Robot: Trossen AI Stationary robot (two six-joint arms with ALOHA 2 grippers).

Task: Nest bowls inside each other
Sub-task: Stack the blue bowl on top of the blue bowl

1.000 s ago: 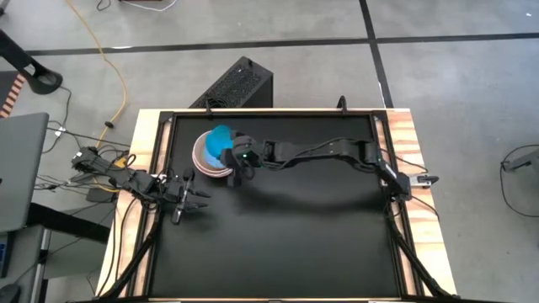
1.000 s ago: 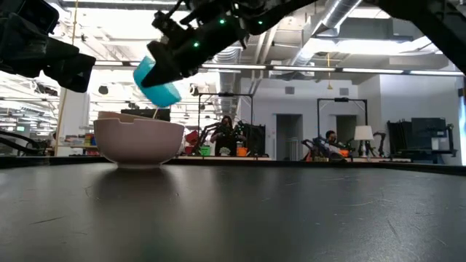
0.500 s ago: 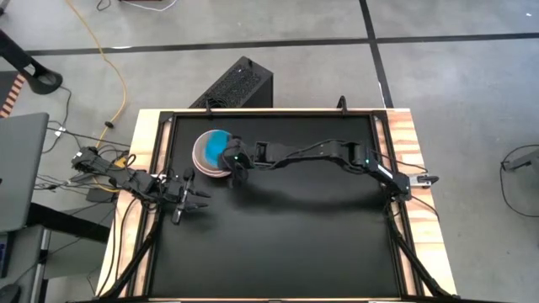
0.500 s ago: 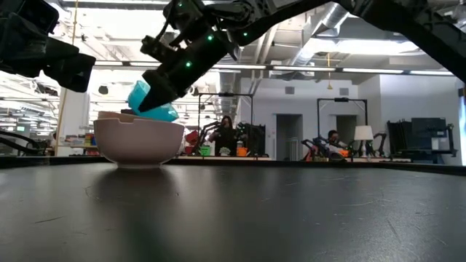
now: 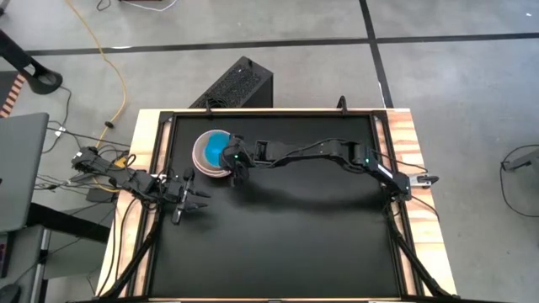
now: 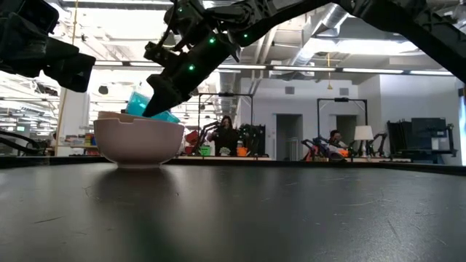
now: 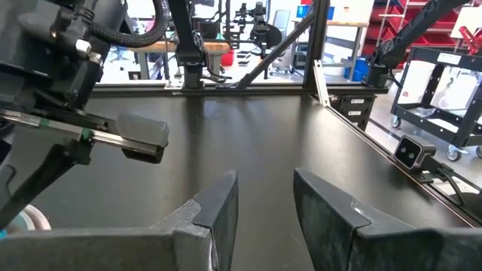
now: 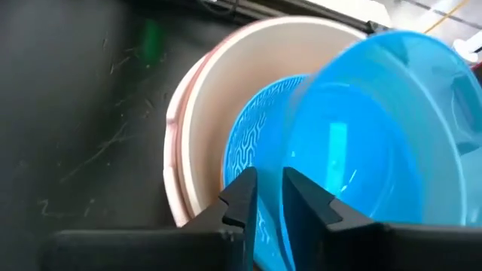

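Observation:
A stack of bowls [image 5: 205, 156] stands at the table's far left, a cream bowl [image 8: 226, 83] sitting in a pink one [image 8: 172, 162]. Inside the cream bowl lies a patterned teal-blue bowl [image 8: 252, 143]. A light blue bowl [image 6: 144, 104] sits tilted on top of it, partly sunk below the cream rim. My right gripper [image 5: 231, 157] reaches over the stack from the right, shut on the light blue bowl. My left gripper [image 5: 200, 199] waits open near the table's left edge, with nothing between its fingers [image 7: 218, 207]. My right gripper pinches the light blue bowl's rim [image 8: 280, 181], one finger [image 8: 242, 197] outside the wall and one [image 8: 309, 202] inside. It comes slanting down from the table's right. The bowl is tilted, and its lower part rests inside the stack.
A black perforated box [image 5: 238, 84] stands on the floor beyond the far edge. Wooden rails [image 5: 402, 143] frame the black tabletop. Cables and a laptop [image 5: 21, 168] lie off the left side. The tabletop's middle and right [image 5: 320, 227] are bare.
My right gripper has come down toward the stack and tipped further downward, carrying the light blue bowl. The bowl, held clear above the stack a second ago, now sits tilted inside it.

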